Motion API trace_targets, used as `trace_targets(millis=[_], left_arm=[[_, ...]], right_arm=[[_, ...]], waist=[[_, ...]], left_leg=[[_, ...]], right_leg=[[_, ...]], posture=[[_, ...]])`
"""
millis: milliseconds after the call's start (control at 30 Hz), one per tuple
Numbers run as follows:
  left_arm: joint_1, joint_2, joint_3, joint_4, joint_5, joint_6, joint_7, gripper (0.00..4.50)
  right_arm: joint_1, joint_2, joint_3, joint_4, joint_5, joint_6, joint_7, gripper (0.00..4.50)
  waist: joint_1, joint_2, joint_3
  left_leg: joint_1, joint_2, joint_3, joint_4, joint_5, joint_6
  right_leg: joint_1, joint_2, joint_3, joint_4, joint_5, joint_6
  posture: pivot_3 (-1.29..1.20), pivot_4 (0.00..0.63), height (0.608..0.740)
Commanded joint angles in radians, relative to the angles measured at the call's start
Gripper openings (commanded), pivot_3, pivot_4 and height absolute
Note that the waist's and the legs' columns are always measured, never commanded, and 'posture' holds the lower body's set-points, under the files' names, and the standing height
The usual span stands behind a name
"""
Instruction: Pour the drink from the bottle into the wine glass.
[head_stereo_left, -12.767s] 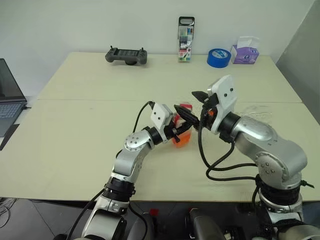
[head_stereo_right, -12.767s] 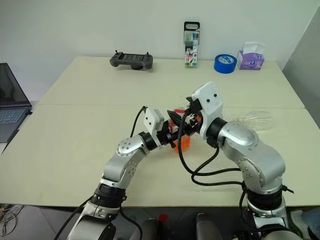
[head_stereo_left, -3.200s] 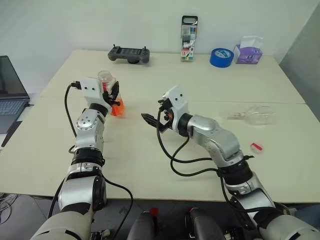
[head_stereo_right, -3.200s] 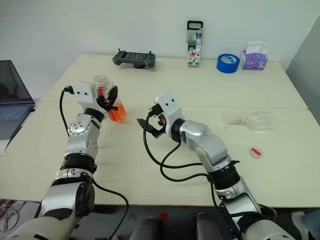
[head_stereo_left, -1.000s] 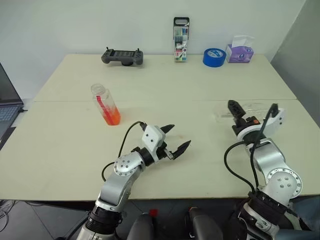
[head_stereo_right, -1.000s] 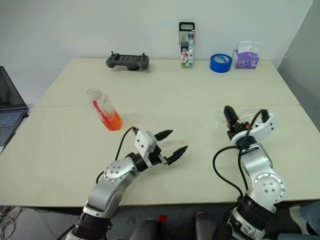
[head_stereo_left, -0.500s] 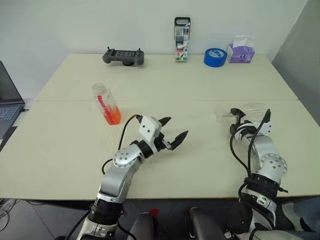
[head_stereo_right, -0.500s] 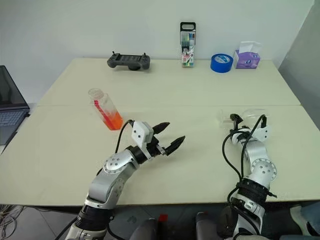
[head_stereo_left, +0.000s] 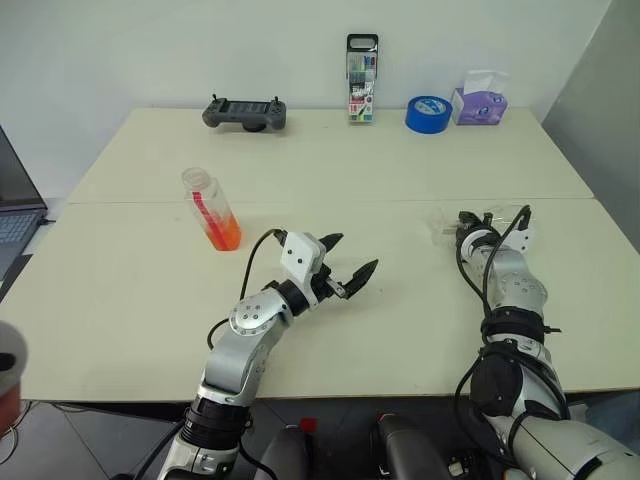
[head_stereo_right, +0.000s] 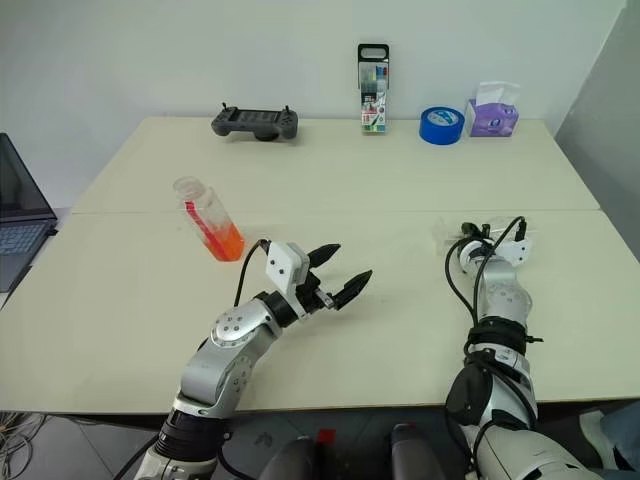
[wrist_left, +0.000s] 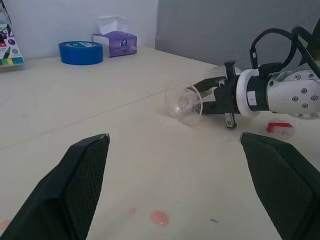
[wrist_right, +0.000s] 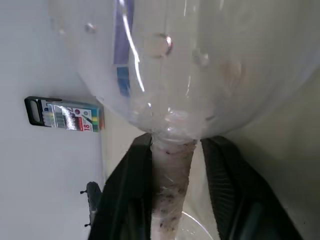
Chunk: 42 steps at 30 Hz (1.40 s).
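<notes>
- Your left arm (head_stereo_left: 250, 325) is silver metal with rounded joints, black collars and a white box at the wrist.
- A black cable loops from it to the box.
- Its gripper (head_stereo_left: 346, 270) has two black pointed fingers with textured pads.
- Your right arm (head_stereo_left: 510, 290) matches, with black cables looping outside and small screws on its silver housing.

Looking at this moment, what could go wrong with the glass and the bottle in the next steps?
The wine glass lies on its side on the table, and the right gripper grips its thin stem; raising it upright could make it slip or snap. The bottle stands uncapped with orange drink inside, so a rough grab by the open left gripper might tip it.
</notes>
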Motion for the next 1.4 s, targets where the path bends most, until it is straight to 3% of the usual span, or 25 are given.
trace_targets(millis=[33,133,233,367,467,567,800,1100,1400], left_arm=[[-0.015,0.008,0.016,-0.025,0.008,-0.015,0.01,4.5],[-0.009,0.018,0.034,-0.07,-0.007,0.019,0.022,4.5],[0.017,0.037,0.048,-0.127,-0.023,0.06,0.031,4.5],[0.147,0.109,0.095,-0.246,-0.046,0.124,0.026,4.5],[0.25,0.161,0.132,-0.338,-0.071,0.159,0.021,4.5],[0.332,0.194,0.213,-0.42,-0.122,0.2,0.032,4.5],[0.394,0.237,0.35,-0.477,-0.187,0.243,0.052,4.5],[0.414,0.245,0.35,-0.491,-0.188,0.249,0.079,4.5],[0.35,0.255,0.316,-0.436,-0.178,0.247,0.074,4.5]], right_arm=[[0.028,0.021,0.07,-0.218,-0.007,0.044,0.012,0.22],[0.104,0.018,0.305,-0.549,-0.092,0.151,0.08,0.21],[0.161,-0.026,0.551,-0.698,-0.267,0.158,0.208,0.21],[0.145,-0.003,0.853,-0.543,-0.632,-0.087,0.343,0.21],[0.081,0.052,0.967,-0.301,-0.853,-0.336,0.372,0.21],[0.021,0.107,0.983,-0.103,-0.949,-0.511,0.382,0.21],[0.007,0.145,0.936,0.12,-1.006,-0.67,0.452,0.21],[0.097,0.077,0.87,0.159,-1.059,-0.719,0.42,0.21],[0.147,0.062,0.844,0.12,-1.062,-0.653,0.456,0.21]], waist=[[0.001,0.001,0.0],[-0.001,0.006,0.004],[-0.009,0.007,0.004],[-0.017,0.006,0.003],[-0.012,0.006,0.003],[0.001,0.002,0.006],[0.015,0.0,0.005],[0.016,0.001,0.005],[0.018,0.0,0.005]], left_leg=[[0.0,0.0,0.0,0.0,0.0,0.0],[-0.002,0.0,0.0,0.0,0.0,0.0],[-0.002,0.001,-0.001,0.0,0.0,0.0],[0.004,0.001,0.0,-0.003,-0.001,0.001],[0.005,0.002,0.0,-0.005,-0.001,0.001],[0.002,0.002,-0.002,-0.004,-0.001,0.001],[0.001,-0.001,-0.006,0.001,-0.001,0.0],[0.002,0.0,-0.006,0.001,-0.001,0.0],[0.004,0.0,-0.006,0.001,-0.001,0.0]], right_leg=[[0.0,0.0,0.0,0.0,0.0,0.0],[-0.002,0.0,0.0,0.0,0.0,0.0],[-0.003,0.0,0.001,0.0,0.0,0.0],[0.0,0.002,0.001,0.0,0.0,0.0],[-0.001,0.003,0.0,0.0,-0.001,0.0],[-0.002,0.001,0.0,0.0,-0.001,-0.001],[0.0,-0.003,0.0,-0.002,-0.001,-0.001],[0.0,-0.002,-0.001,-0.001,-0.001,-0.001],[0.003,-0.002,-0.001,-0.001,-0.001,-0.001]], posture=[[0.0,0.15,0.74],[0.0,0.15,0.74],[0.0,0.15,0.74],[0.0,0.15,0.74],[0.0,0.15,0.74],[0.0,0.15,0.74],[0.0,0.15,0.74],[0.0,0.15,0.74],[0.0,0.15,0.74]])
